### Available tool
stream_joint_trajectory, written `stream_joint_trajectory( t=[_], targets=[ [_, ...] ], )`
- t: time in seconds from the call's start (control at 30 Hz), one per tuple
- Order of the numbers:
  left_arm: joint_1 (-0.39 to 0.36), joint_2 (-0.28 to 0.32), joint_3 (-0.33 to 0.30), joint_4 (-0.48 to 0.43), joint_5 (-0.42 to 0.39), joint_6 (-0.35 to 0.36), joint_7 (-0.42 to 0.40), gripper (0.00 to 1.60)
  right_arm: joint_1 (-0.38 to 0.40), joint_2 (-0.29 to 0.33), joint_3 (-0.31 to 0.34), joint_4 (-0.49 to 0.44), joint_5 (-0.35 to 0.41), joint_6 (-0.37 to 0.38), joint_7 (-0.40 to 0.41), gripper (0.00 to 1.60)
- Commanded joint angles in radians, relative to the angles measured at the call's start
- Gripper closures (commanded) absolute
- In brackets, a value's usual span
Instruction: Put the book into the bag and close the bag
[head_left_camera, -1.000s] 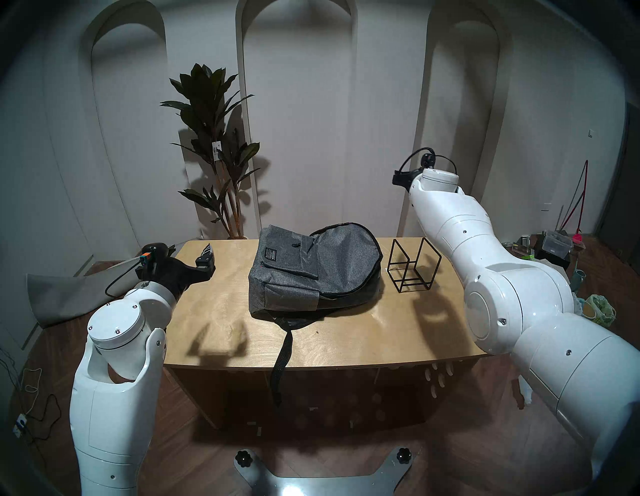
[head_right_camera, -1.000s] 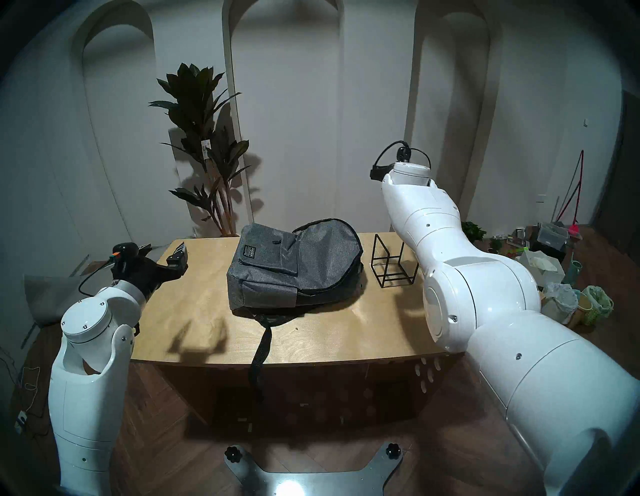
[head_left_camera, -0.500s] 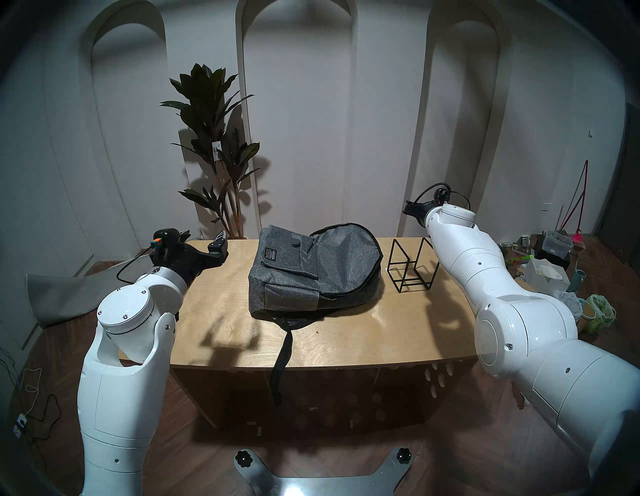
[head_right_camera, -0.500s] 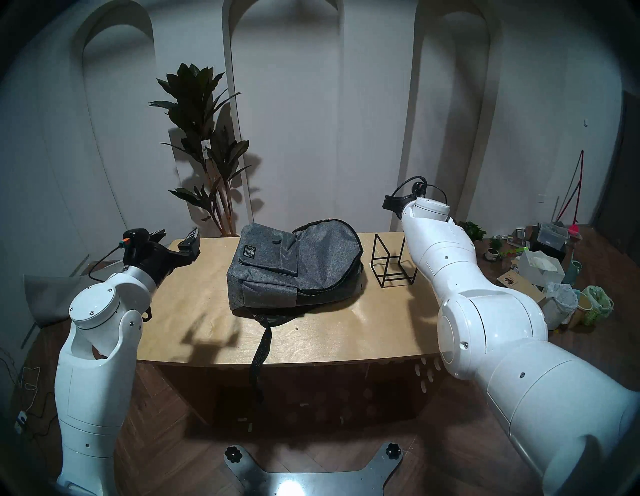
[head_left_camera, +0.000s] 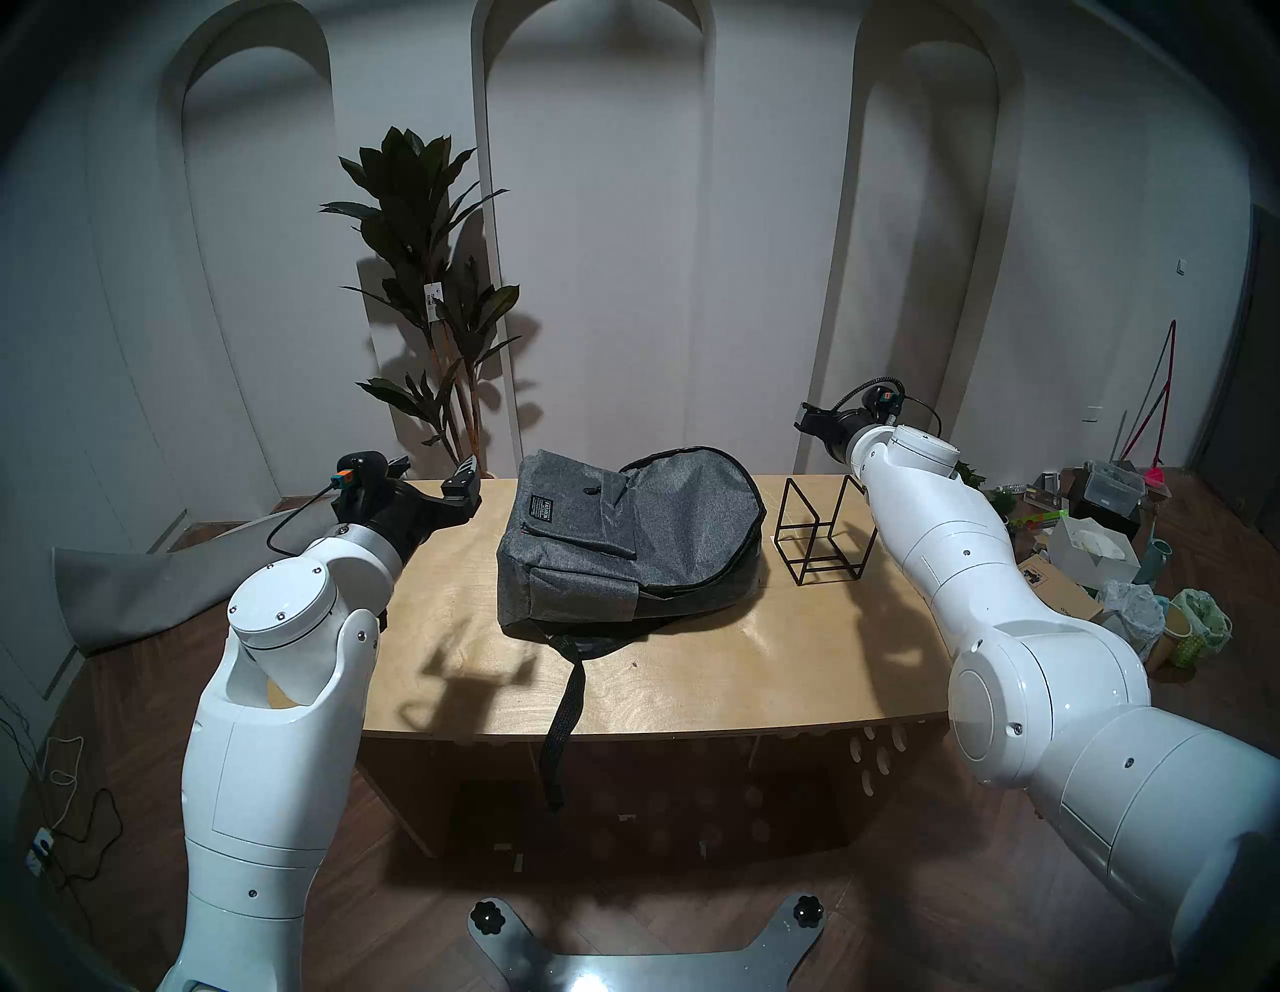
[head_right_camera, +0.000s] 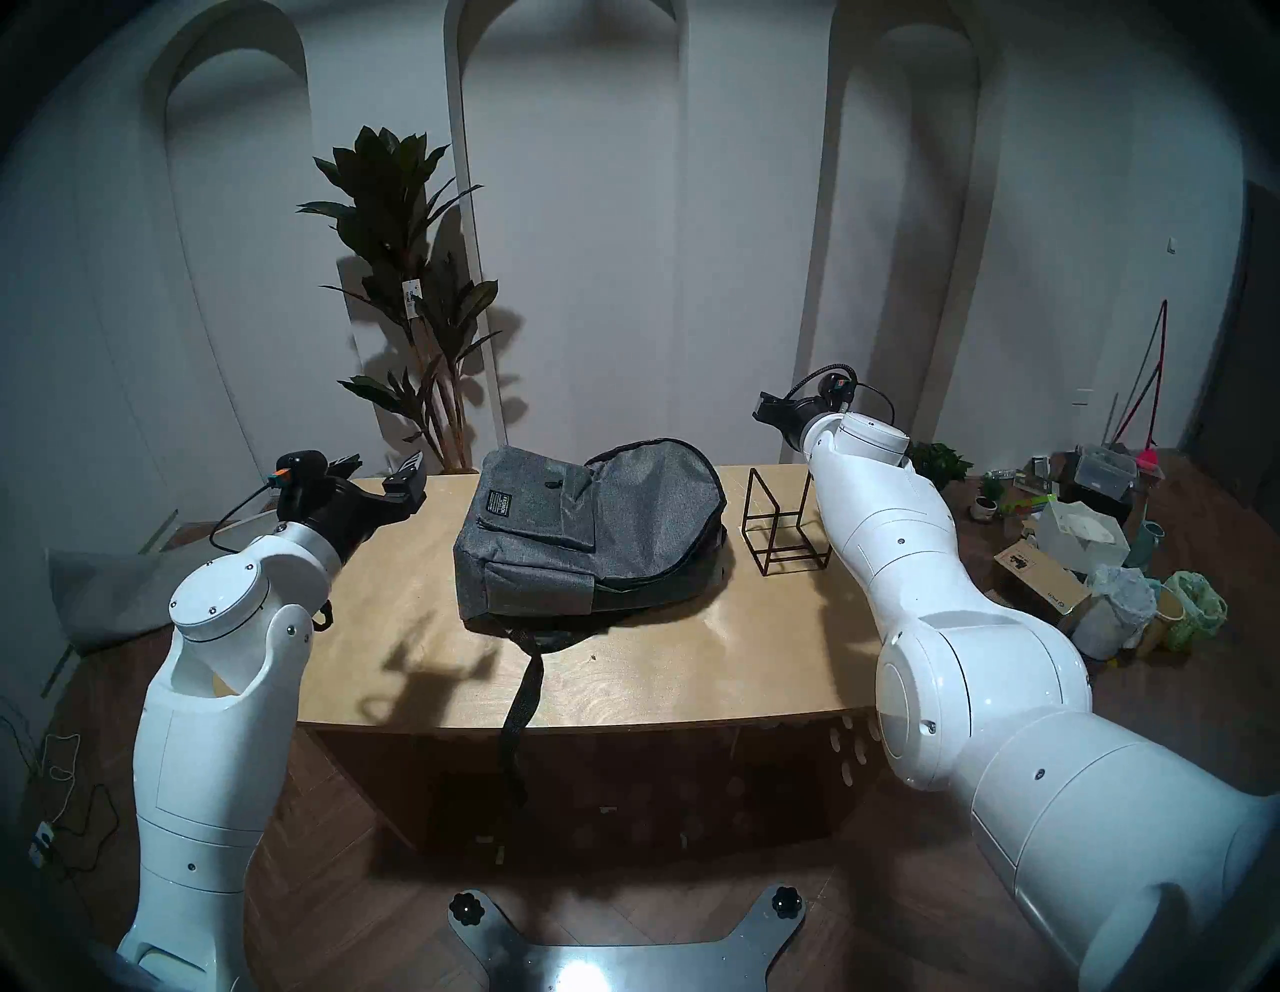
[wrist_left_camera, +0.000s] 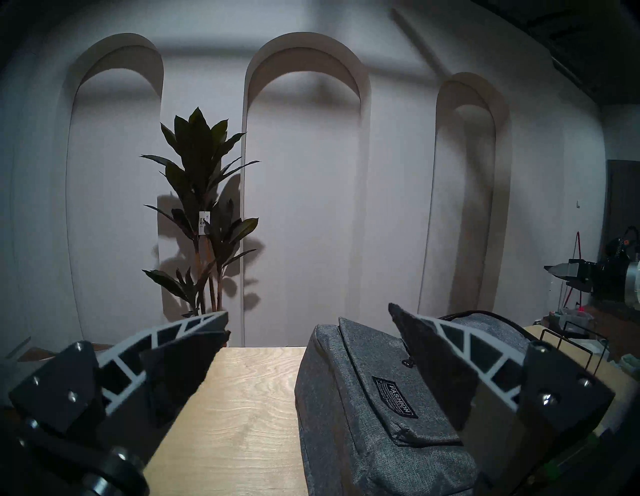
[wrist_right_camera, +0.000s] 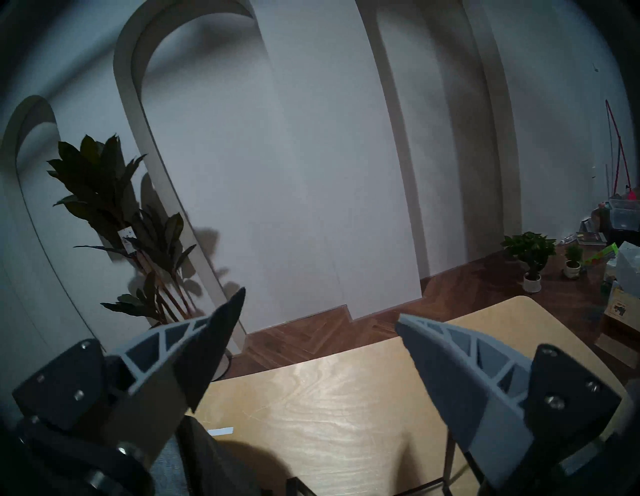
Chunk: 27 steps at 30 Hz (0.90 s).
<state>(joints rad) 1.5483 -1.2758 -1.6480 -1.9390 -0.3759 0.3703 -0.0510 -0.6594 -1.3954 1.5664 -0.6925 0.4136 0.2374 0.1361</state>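
Both arms have shifted since the earlier frames: the left tool (head_left_camera: 433, 481) has slid inward along the counter's (head_left_camera: 450, 575) far left corner toward the bag (head_left_camera: 623, 540), and the right tool (wrist_left_camera: 568, 282) has dropped from high above to hover over the far right corner, above the wire stand (head_left_camera: 824, 533). Each tool hangs with fingers spread wide and holds nothing. The bag lies flat at the counter's middle, its front pocket up, one strap (head_left_camera: 564, 720) trailing over the near edge. It looks soft and limp, light fabric that will sag and slide rather than hold a shape, so the zipper rim along its right side seems the best place to pinch. No book shows in any view; the stand is empty, and whether the book already sits inside the bag cannot be told. How far the zipper is drawn is hard to make out in the dim light.
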Motion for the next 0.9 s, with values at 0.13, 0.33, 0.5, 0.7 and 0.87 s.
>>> stream_joint_trajectory(
  t=[0.13, 0.33, 0.5, 0.7, 0.87],
  targets=[
    [-0.105, -0.016, 0.026, 0.044, -0.004, -0.033, -0.002, 0.00, -0.049, -0.019, 0.003, -0.098, 0.039, -0.023, 0.114, 0.00],
    [-0.144, -0.026, 0.043, 0.083, -0.008, -0.044, -0.005, 0.00, -0.086, -0.018, 0.006, -0.143, 0.054, -0.034, 0.169, 0.00],
    [-0.165, -0.032, 0.052, 0.112, -0.011, -0.053, -0.006, 0.00, -0.112, -0.015, 0.009, -0.178, 0.064, -0.044, 0.207, 0.00],
    [-0.190, -0.037, 0.059, 0.167, -0.009, -0.074, -0.004, 0.00, -0.165, -0.010, 0.015, -0.240, 0.077, -0.060, 0.261, 0.00],
    [-0.206, -0.039, 0.066, 0.211, 0.003, -0.094, -0.002, 0.00, -0.209, -0.007, 0.019, -0.292, 0.088, -0.073, 0.302, 0.00]
  ],
)
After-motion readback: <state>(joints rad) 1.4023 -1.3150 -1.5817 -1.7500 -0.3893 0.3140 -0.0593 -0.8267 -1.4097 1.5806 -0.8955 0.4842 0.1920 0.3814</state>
